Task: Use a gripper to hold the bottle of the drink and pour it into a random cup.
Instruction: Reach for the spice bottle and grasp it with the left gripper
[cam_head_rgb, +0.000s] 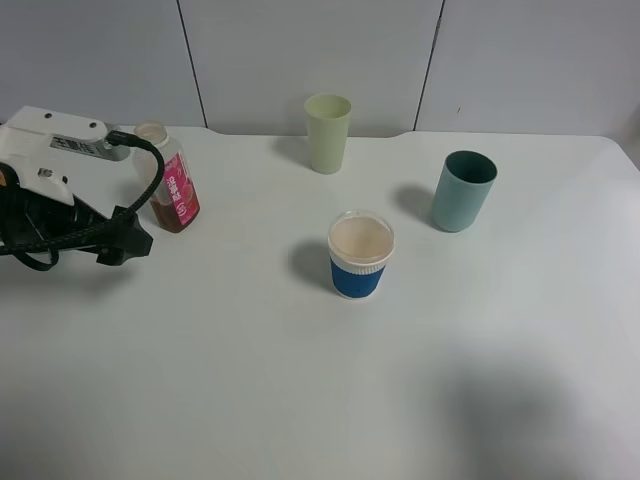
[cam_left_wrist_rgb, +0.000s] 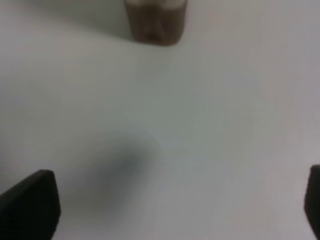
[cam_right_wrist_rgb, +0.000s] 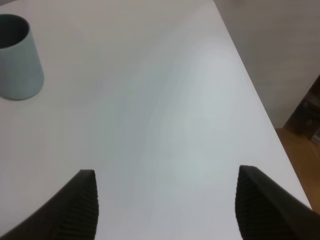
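Note:
The bottle (cam_head_rgb: 172, 186), clear with a pink label, brown drink and no cap, stands upright at the table's far left. Its brown base shows blurred in the left wrist view (cam_left_wrist_rgb: 155, 24). My left arm (cam_head_rgb: 60, 190), with its white gripper body, sits just left of the bottle. My left gripper (cam_left_wrist_rgb: 175, 210) is open and empty, a short way from the bottle. The cup (cam_head_rgb: 360, 255), white with a blue ribbed sleeve, stands upright mid-table. My right gripper (cam_right_wrist_rgb: 167, 210) is open and empty over bare table, out of the exterior high view.
A pale green tumbler (cam_head_rgb: 327, 132) stands at the back centre. A teal tumbler (cam_head_rgb: 463, 190) stands right of the cup and also shows in the right wrist view (cam_right_wrist_rgb: 16, 57). The table's right edge (cam_right_wrist_rgb: 260, 107) drops to a wooden floor.

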